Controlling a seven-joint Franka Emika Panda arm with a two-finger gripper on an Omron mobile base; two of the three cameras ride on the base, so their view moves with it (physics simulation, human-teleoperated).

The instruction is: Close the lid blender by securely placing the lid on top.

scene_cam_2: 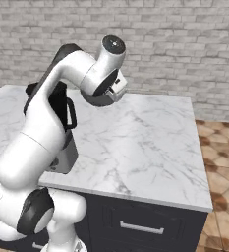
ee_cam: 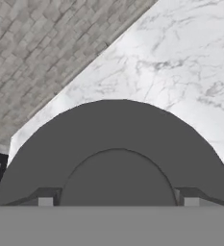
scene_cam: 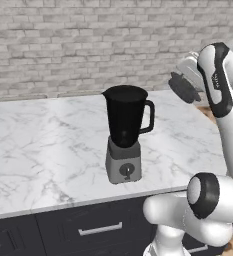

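The blender (scene_cam: 125, 131) stands on the marble counter (scene_cam: 43, 145), a black jar with an open mouth on a grey base with a dial. In the right base view the arm hides most of the blender (scene_cam_2: 67, 153). The lid (scene_cam: 183, 90), a dark grey disc, hangs tilted in the air to the right of the jar, at about rim height. My gripper (scene_cam: 189, 80) is shut on it. The lid (scene_cam_2: 99, 101) shows under the hand in the right base view. In the hand view the lid (ee_cam: 114, 139) sits between the fingertips (ee_cam: 45, 200), with counter beyond it.
A grey brick wall (scene_cam: 63, 45) runs behind the counter. The counter's right end (scene_cam_2: 198, 147) drops to a tiled floor (scene_cam_2: 221, 162). Dark drawers (scene_cam: 98, 229) with handles lie under the front edge.
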